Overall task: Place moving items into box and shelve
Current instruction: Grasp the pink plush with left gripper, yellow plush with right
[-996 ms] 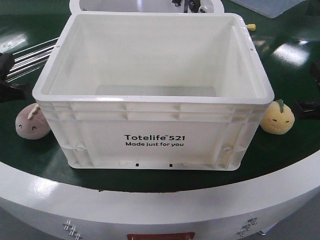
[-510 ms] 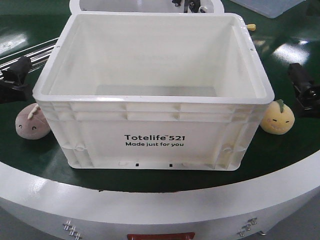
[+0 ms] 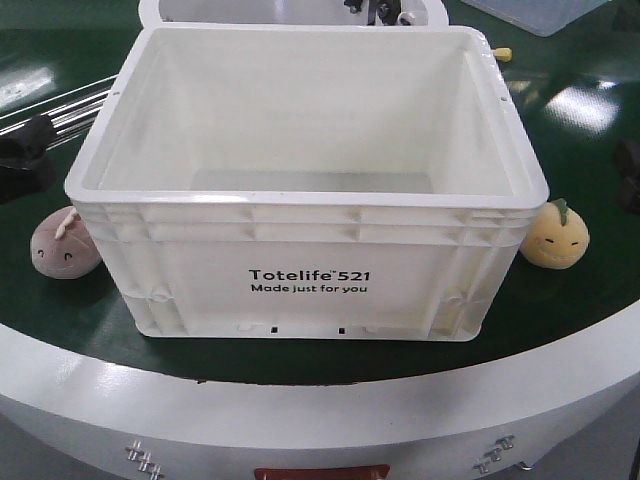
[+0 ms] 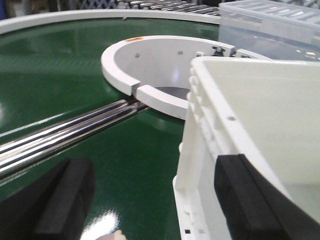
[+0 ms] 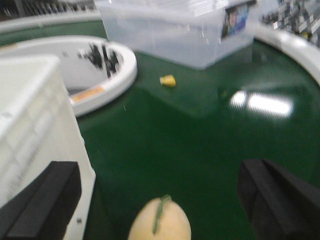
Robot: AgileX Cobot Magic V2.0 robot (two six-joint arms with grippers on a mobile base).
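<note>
Count: one white crate (image 3: 200, 285), two plush toys, two grippers with two black fingers each. The crate, printed "Totelife 521 Made just for you", stands upright on the green bench (image 3: 300, 360) with its open top up. Both toys lie on the bench outside it. The pinkish-brown plush (image 3: 62, 250) with a stitched face is just beside the crate's left front corner. The yellow-orange plush (image 3: 558, 236) with a green leaf is just beside the right front corner. The left gripper (image 4: 155, 197) has its fingers (image 4: 65, 200) spread wide and grips nothing; one pad sits in front of the crate's corner wall. A bundle of chrome rods (image 4: 65, 132) lies on the bench past the left gripper. The right gripper (image 5: 157, 172) is also spread wide with nothing between its fingers (image 5: 45, 200); the yellow-orange plush lies below the gap, untouched. One small yellow object (image 5: 168, 80) rests on the bench near a clear plastic bin (image 5: 190, 30). One white ring-shaped hub (image 4: 150, 65) lies behind the crate.
</note>
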